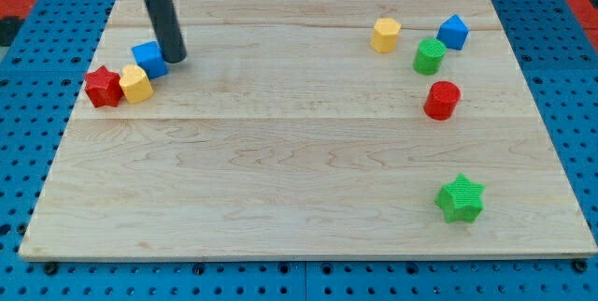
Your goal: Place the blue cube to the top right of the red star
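Wooden board [299, 179] fills most of the view, sitting on a blue pegboard surface [28, 77]. My rod [159, 11] comes down from the view's top left, dark and straight, no jaws on it so nothing to spread or pinch; it just ends in my tip [175, 59], which rests on the board. Blue cube [149, 59] is just left of my tip, touching it or very nearly, I cannot tell which. Yellow block [136, 84] is below-left of my tip, pressed against the blue cube's lower left side; shape unclear, roughly rounded. Red star [103, 87] is further left again, touching the yellow block, so the three make a short diagonal chain running down-left from my tip. That puts the blue cube up and right of the red star, with the yellow block between them. Everything else is well apart from my tip, far to the view's right. Green star [460, 198] is the farthest, low right on the board. Red cylinder [442, 100] is right and slightly below my tip's level. Green cylinder [429, 56] is about level with my tip. Yellow hexagon-like block [385, 35] is a bit above that level, left of the green cylinder. Second blue block [453, 32] is just up-right of the green cylinder, close to it.
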`<state>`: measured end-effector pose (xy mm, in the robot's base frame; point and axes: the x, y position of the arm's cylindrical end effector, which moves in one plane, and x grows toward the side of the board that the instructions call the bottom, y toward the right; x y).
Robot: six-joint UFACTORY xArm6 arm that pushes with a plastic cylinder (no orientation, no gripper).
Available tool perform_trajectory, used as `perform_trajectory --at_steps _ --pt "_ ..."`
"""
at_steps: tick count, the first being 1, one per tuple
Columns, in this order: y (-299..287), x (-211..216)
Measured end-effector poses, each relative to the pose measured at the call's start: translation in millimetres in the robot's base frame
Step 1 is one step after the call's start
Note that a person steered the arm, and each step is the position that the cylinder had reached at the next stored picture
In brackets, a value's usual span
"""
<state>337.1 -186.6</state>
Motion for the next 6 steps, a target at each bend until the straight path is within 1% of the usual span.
perform_trajectory --at_steps 1,2,3,4,5,6 --pt "-5 -11" --pt "12 -25" --pt "49 -7" --pt "46 24" --pt "9 36" --pt "-10 32"
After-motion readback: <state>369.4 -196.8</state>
